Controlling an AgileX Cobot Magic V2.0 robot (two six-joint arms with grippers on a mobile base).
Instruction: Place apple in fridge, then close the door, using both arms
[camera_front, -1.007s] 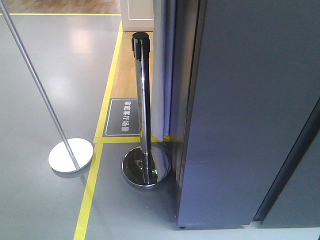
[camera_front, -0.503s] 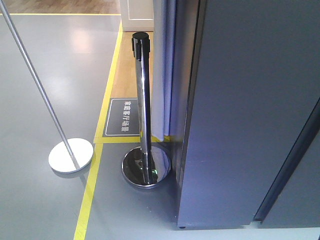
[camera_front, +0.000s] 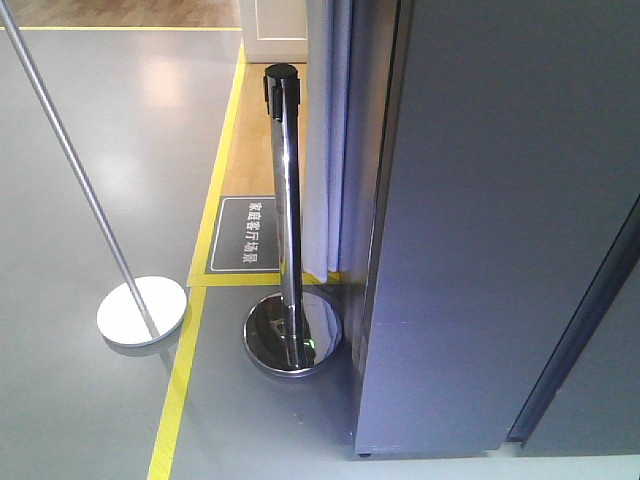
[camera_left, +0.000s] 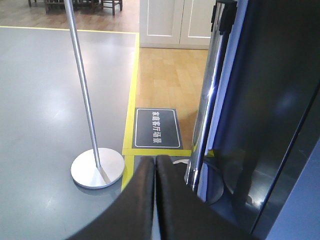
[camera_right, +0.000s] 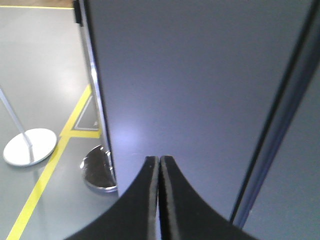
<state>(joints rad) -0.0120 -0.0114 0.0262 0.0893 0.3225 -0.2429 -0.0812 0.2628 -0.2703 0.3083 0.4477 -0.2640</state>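
Fridge (camera_front: 500, 220): one, grey | posts: two | left tool (camera_left: 154, 165) closed, empty | right tool (camera_right: 159, 165) closed, empty

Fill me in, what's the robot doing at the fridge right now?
Nothing is being handled. The left hand and right hand are both shut and empty. The right one points at the flat dark grey fridge door, which looks shut. The left faces a chrome stanchion post with a black cap beside the fridge. No apple is in view, so it can't be confirmed as inside.
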